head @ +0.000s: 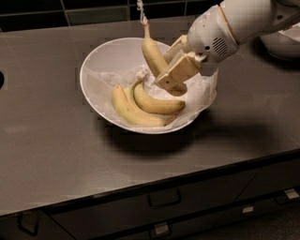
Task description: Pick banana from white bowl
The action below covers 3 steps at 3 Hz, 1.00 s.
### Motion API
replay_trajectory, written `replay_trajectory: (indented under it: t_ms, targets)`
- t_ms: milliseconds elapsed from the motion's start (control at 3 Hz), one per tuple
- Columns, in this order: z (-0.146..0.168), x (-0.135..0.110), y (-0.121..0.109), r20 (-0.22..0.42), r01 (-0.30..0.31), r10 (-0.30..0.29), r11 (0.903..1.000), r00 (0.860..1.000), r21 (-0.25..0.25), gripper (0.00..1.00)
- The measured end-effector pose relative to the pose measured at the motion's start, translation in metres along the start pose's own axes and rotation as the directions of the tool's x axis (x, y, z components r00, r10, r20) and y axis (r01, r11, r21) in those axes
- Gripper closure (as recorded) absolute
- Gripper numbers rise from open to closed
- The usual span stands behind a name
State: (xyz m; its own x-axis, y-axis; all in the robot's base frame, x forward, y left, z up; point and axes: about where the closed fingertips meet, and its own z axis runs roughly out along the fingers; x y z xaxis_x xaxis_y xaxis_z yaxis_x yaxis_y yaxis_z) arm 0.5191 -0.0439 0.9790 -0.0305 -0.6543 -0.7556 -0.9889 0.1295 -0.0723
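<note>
My gripper [169, 70] is over the white bowl [101, 70] and is shut on the banana [151, 52]. The banana is yellow and curved. It stands nearly upright, with its long thin stem and pale frayed tip [140, 6] pointing up. Its lower end sticks out below the tan fingers [180, 69]. It hangs above the bowl's crumpled white paper lining [199, 91]. Two other yellow bananas [140, 105] lie side by side in the bottom of the bowl, below the gripper.
The bowl sits on a dark grey counter [51, 140] with drawers [164, 199] below its front edge. A dark tiled wall [70, 11] runs along the back. Part of another white object [281, 44] shows at the right edge behind my arm.
</note>
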Motion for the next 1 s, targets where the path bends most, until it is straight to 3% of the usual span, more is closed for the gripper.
replay_trajectory:
  t_ms: [333, 667, 1000]
  targets:
    - [-0.019, -0.015, 0.006, 0.035, 0.017, -0.017, 0.9998, 0.999, -0.008, 1.0]
    - [-0.034, -0.017, 0.008, 0.091, -0.031, 0.035, 0.9982, 0.995, -0.051, 1.0]
    - [-0.033, -0.02, 0.009, 0.094, -0.027, 0.032, 0.9982, 0.995, -0.054, 1.0]
